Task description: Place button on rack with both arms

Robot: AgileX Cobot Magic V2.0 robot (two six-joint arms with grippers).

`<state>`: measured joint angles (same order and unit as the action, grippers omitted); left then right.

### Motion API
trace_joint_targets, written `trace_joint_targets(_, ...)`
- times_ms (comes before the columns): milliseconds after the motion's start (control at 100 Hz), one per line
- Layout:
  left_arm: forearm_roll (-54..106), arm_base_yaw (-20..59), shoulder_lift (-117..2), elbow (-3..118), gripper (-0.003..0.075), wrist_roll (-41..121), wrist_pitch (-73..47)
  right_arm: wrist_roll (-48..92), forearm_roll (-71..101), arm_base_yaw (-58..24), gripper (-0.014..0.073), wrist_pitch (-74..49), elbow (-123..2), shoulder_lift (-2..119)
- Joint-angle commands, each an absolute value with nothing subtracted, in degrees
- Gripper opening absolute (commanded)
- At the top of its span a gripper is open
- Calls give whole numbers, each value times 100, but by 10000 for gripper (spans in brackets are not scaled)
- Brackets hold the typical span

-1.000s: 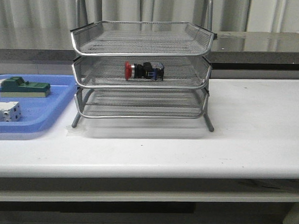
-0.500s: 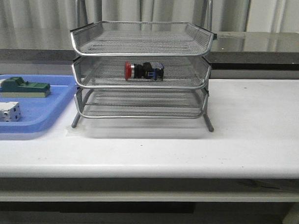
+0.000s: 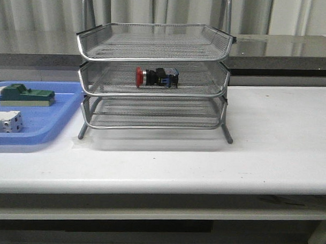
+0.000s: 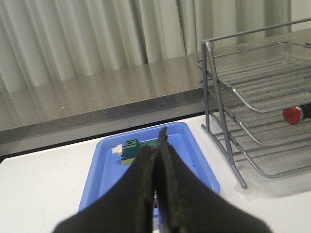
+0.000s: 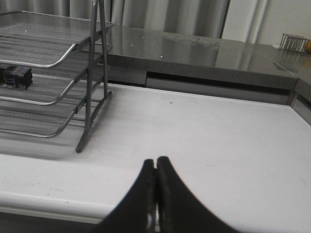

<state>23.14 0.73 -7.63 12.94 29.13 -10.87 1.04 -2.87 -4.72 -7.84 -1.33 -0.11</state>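
Observation:
The button (image 3: 156, 77), with its red head to the left and black body with a blue rear block, lies on its side in the middle tray of the silver wire-mesh rack (image 3: 155, 44). Its red head (image 4: 293, 114) peeks into the left wrist view, and its dark rear end (image 5: 16, 77) into the right wrist view. Neither arm appears in the front view. My left gripper (image 4: 159, 138) hangs shut and empty over the blue tray, left of the rack. My right gripper (image 5: 155, 163) is shut and empty above the white table, right of the rack.
A blue plastic tray (image 3: 50, 118) sits left of the rack, holding a green block (image 3: 25, 95) and a white-grey terminal block (image 3: 6, 121). A grey counter (image 3: 283, 51) runs behind the white table (image 3: 280, 137).

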Motion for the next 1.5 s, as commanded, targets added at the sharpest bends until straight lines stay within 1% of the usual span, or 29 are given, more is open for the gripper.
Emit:
trace_joint_targets(0,2399,68,-825,1451,-20,2863,-607,176,-263,-453,-65,-62,-33,-162)
trace_joint_targets(80,2399,68,-825,1451,-20,2863,-607,176,-263,-453,-65,201,177,-157)
trace_joint_targets(1490,2399,68,-825,1428,-20,2863,-607,197,-263,-453,-65,70,160,-157)
